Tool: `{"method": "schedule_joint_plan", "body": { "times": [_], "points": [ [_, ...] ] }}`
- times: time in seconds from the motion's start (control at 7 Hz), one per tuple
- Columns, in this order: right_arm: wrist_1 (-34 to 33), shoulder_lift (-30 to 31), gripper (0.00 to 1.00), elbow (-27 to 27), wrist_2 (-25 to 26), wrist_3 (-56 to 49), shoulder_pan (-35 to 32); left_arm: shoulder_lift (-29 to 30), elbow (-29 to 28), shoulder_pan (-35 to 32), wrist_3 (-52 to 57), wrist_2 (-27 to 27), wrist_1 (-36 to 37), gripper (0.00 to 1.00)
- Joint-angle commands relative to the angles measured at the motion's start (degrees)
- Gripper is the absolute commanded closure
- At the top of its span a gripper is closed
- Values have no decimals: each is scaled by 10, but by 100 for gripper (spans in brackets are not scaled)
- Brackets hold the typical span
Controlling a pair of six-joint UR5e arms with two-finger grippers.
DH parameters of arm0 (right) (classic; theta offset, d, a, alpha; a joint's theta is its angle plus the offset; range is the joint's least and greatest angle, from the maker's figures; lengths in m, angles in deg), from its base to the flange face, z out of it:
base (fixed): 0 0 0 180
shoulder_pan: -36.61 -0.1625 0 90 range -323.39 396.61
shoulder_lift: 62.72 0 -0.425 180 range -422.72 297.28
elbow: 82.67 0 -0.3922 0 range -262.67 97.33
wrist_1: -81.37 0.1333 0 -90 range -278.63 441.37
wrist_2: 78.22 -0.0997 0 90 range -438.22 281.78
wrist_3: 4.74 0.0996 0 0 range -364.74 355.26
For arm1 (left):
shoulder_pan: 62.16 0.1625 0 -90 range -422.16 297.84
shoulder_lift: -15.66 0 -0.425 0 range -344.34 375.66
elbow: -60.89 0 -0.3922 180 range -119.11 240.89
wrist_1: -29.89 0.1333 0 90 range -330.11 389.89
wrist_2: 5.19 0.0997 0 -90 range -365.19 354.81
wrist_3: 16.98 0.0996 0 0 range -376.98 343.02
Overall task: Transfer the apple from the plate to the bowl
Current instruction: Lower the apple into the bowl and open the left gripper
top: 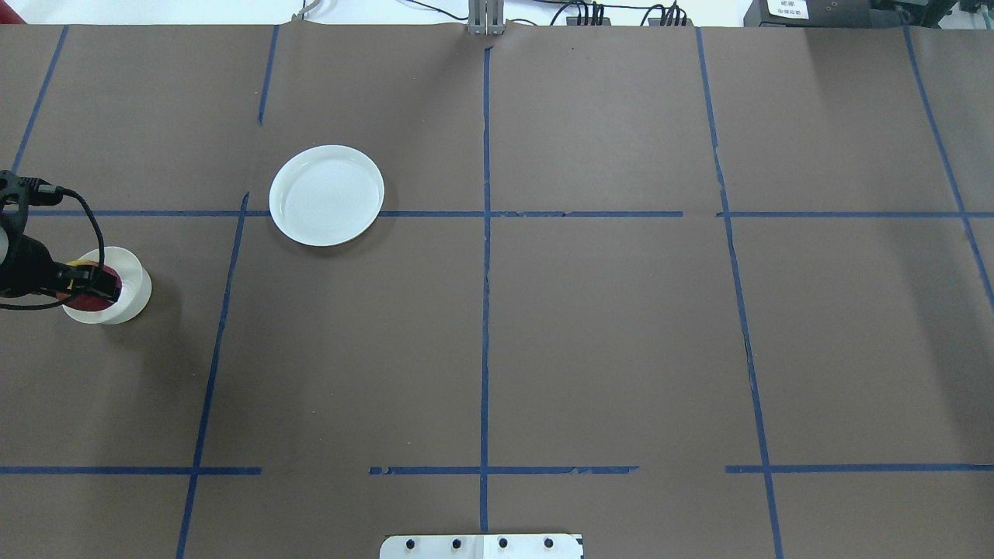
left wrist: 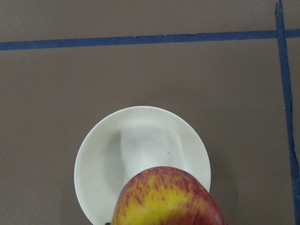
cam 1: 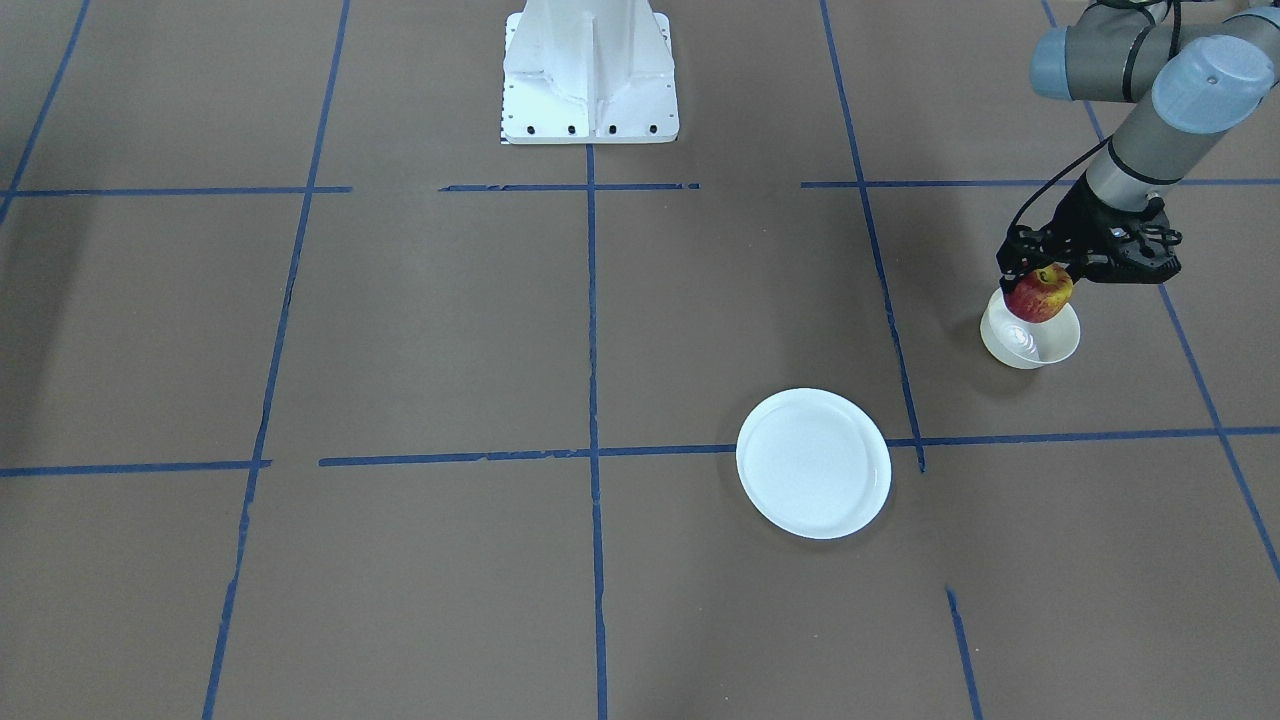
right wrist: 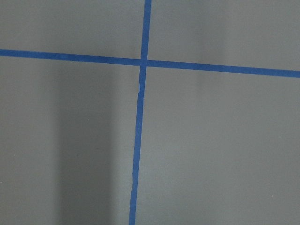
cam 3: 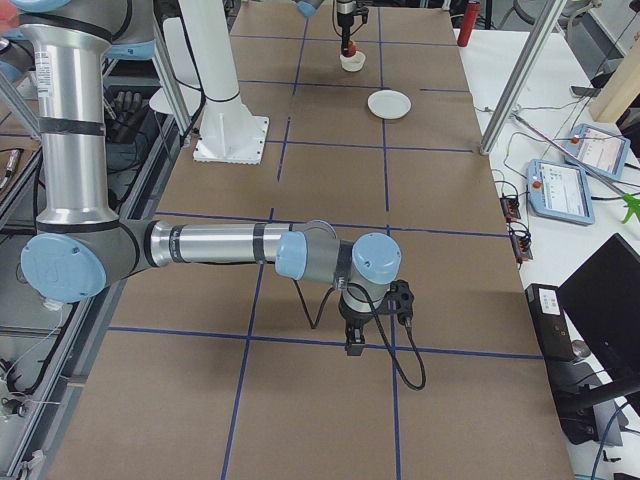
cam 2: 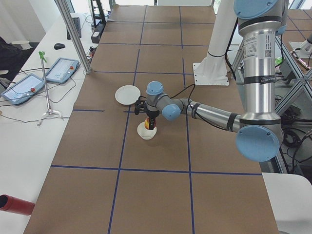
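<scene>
My left gripper [cam 1: 1040,276] is shut on the red and yellow apple [cam 1: 1038,294] and holds it just above the small cream bowl [cam 1: 1062,345] at the table's left end. In the left wrist view the apple [left wrist: 168,198] fills the lower middle, with the bowl [left wrist: 96,161] below it and nothing else in the bowl. The overhead view shows the apple [top: 95,279] over the bowl [top: 137,298]. The white plate [cam 1: 813,463] lies bare, further out and toward the middle. My right gripper [cam 3: 355,340] hangs low over the table in the exterior right view only; I cannot tell if it is open or shut.
The brown table is marked with blue tape lines [top: 485,233]. The white robot base [cam 1: 590,75] stands at the robot's edge. The right wrist view shows only the table and a tape crossing [right wrist: 143,62].
</scene>
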Motion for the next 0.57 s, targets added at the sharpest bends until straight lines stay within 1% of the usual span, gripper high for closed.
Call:
{"method": "schedule_joint_plan", "body": {
  "times": [0.0,0.43],
  "points": [
    [0,0,0,0,0,0,0,18,-21,1,1,0,0,100],
    [0,0,0,0,0,0,0,17,-34,0,26,0,-1,100]
  ]
}}
